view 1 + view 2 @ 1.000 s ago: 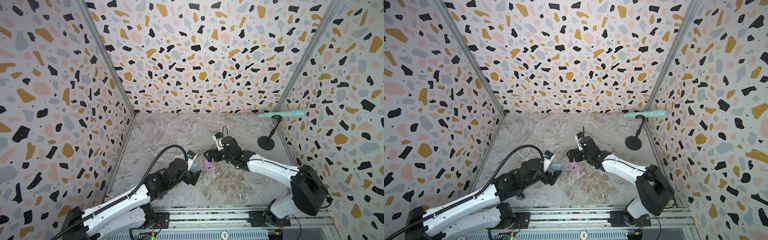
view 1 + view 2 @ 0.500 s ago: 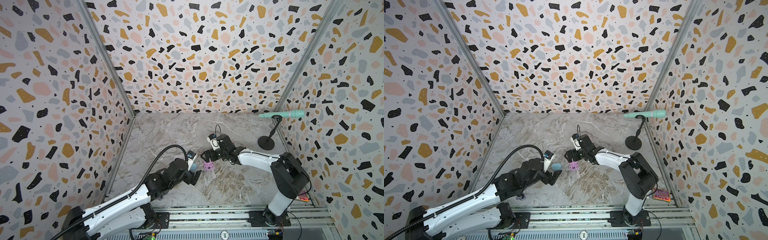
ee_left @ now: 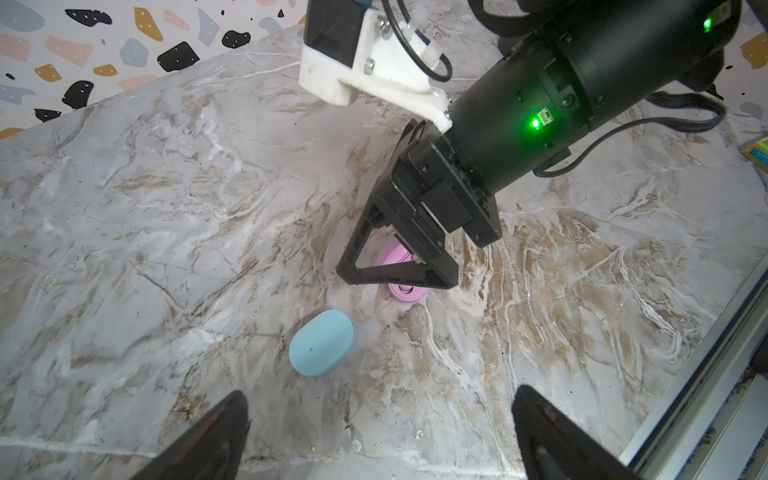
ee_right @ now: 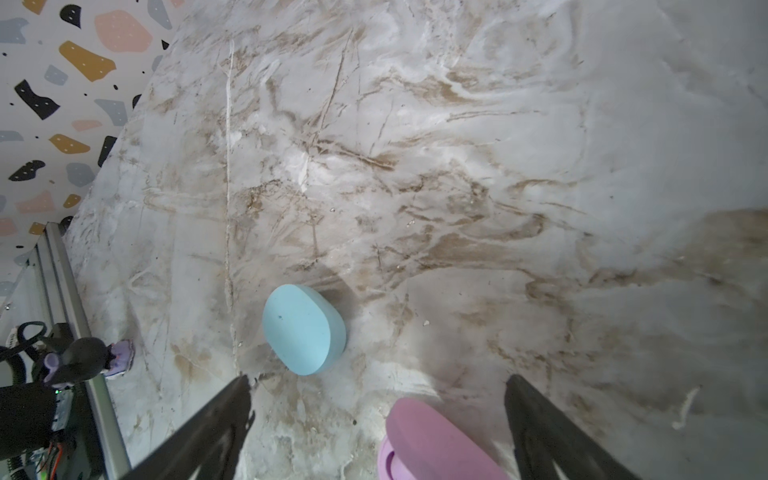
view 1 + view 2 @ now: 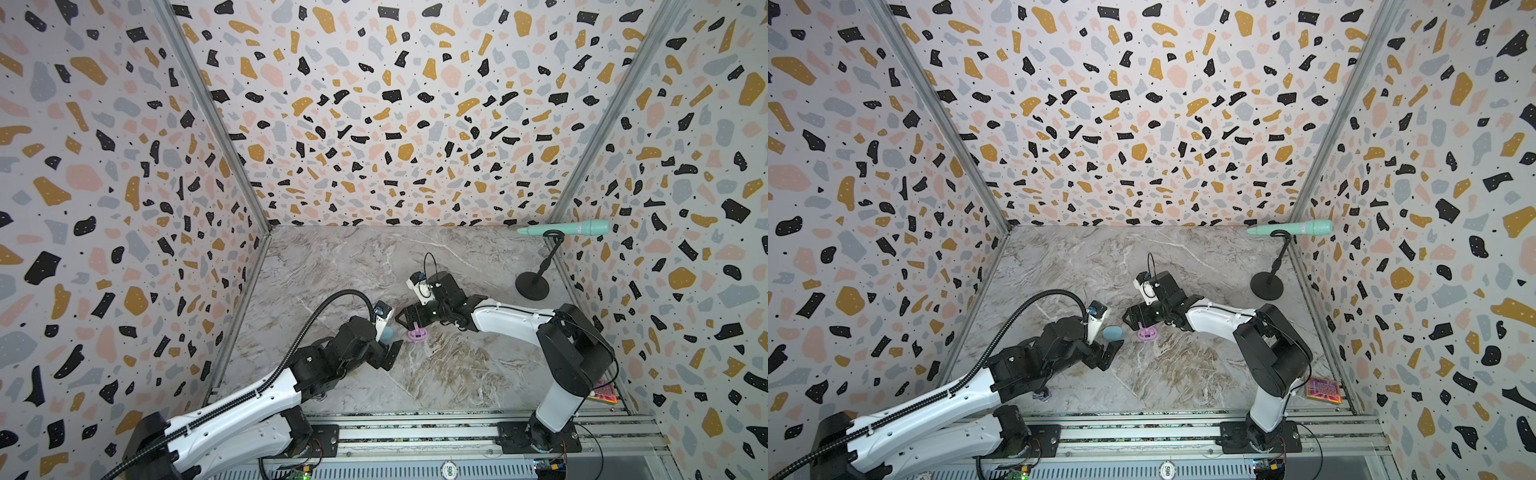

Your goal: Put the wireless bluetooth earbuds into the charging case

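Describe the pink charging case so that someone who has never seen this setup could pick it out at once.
Start at the marble tabletop and look near its middle, just below the open right end effector. The pink charging case lies there, a small oval next to the blue case. Unlike that closed blue neighbour, it is pink and its lid stands raised.

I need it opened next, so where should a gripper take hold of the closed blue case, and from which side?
Probably across its narrower width, on the two long side walls, coming straight down. The blue case lies flat on the table, smooth lid up, so only its sides offer opposing faces.
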Tool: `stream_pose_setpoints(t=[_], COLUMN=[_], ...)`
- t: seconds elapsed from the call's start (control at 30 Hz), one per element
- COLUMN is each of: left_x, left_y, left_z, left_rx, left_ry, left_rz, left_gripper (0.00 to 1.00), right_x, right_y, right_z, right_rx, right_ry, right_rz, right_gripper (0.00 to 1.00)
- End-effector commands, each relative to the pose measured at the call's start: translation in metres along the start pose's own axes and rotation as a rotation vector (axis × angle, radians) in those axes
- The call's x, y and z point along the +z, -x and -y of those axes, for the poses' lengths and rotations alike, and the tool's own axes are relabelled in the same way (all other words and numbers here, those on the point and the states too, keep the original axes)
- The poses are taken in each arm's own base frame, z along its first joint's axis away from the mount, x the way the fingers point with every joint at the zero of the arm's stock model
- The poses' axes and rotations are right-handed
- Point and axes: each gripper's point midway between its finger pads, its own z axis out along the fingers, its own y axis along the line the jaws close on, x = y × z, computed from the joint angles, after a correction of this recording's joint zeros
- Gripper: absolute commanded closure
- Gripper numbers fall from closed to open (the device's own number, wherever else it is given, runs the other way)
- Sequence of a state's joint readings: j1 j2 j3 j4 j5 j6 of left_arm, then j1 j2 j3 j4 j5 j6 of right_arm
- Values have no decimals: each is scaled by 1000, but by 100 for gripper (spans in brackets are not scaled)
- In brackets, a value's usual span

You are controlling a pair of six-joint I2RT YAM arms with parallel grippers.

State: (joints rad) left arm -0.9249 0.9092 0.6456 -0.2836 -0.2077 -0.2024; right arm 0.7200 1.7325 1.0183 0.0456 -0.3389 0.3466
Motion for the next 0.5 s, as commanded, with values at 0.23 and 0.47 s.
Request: stream_pose_setpoints(t=[0.23, 0.47], left_x=[0, 0], left_y=[4, 3], left_z=[-2, -2], left_rx=[-7, -7], left_ry=[9, 8], left_rz=[20, 17], left_gripper=[0, 0], right_x=[3, 4], right_y=[-8, -16], right_z=[-6, -8], right_rx=[1, 3], right_ry=[14, 15], right_rz=[-20, -38], right_gripper=[5, 6])
